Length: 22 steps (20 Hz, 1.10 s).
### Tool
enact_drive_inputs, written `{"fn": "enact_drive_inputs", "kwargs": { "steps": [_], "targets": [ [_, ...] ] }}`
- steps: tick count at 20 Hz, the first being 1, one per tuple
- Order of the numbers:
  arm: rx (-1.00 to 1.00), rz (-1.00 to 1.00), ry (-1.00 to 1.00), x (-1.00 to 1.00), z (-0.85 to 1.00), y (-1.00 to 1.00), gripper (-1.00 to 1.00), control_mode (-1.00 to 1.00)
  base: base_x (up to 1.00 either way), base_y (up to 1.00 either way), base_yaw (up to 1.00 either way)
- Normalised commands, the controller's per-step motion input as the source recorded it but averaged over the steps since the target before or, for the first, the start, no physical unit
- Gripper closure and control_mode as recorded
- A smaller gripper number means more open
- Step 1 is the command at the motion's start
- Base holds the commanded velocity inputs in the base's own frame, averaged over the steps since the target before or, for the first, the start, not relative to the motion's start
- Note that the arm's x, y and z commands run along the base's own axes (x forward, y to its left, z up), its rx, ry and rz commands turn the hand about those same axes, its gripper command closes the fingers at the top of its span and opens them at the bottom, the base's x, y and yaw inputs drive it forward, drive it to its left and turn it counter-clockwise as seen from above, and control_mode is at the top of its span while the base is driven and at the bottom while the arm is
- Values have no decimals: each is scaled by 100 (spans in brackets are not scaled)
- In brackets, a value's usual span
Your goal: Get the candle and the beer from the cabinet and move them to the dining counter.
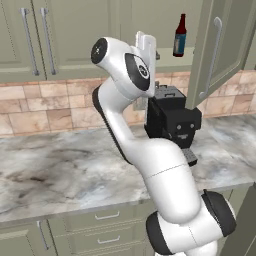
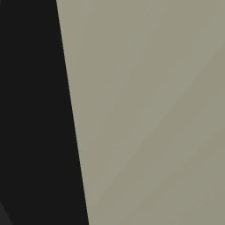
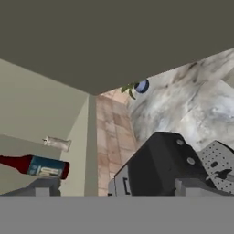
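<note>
I see dark red-brown glass beer bottle with blue label point(image 1: 180, 36) upright, top centre, in open sage-green wall cabinet point(image 1: 220, 55); pale stubby candle point(image 3: 57, 143) just beside it. My gripper point(image 3: 119, 188) wide apart, holding nothing.

The beer point(image 1: 179, 36) looked like glossy dark glass inside my matt sage-green cabinet point(image 1: 220, 45). Below the cabinet, the worktop point(image 1: 60, 170) showed smooth marbled stone, its backsplash point(image 1: 45, 107) rough tan tile.

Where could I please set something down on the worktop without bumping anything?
The marbled worktop lies bare left of the robot arm, from the tile backsplash to the front edge. It is crowded at the right, where the black coffee machine stands under the open cabinet door, below the beer.
</note>
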Motion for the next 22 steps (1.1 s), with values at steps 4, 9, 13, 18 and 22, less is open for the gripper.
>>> {"fn": "enact_drive_inputs", "kwargs": {
  "steps": [4, 9, 13, 18, 22],
  "targets": [
    [11, -4, -13, 27, -32, -18, -100, -100, 0, 0, 0],
    [6, -3, -21, 32, -19, -11, -100, -100, 0, 0, 0],
    [1, -3, -28, 21, -19, 0, -100, -100, 0, 0, 0],
    [5, -10, -16, 3, -7, -1, -100, -100, 0, 0, 0],
    [9, -15, -8, 4, -2, -2, -100, -100, 0, 0, 0]
  ]
}}
